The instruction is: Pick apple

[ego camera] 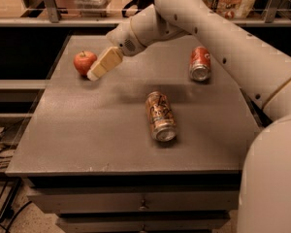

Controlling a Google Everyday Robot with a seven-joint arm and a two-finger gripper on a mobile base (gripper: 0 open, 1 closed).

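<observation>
The apple [83, 62] is small, round and red, and sits upright near the far left corner of the grey table [87, 130]. My gripper [96, 74], tan at the end of the white arm, hangs just to the right of the apple, tilted down and to the left. Its tip is close beside the apple, and I cannot tell if they touch. Nothing is seen held in it.
A red soda can [200, 63] lies on its side at the far right. A brown soda can [160, 115] lies on its side near the middle. A shelf rail runs behind the table. Cables lie on the floor at the left.
</observation>
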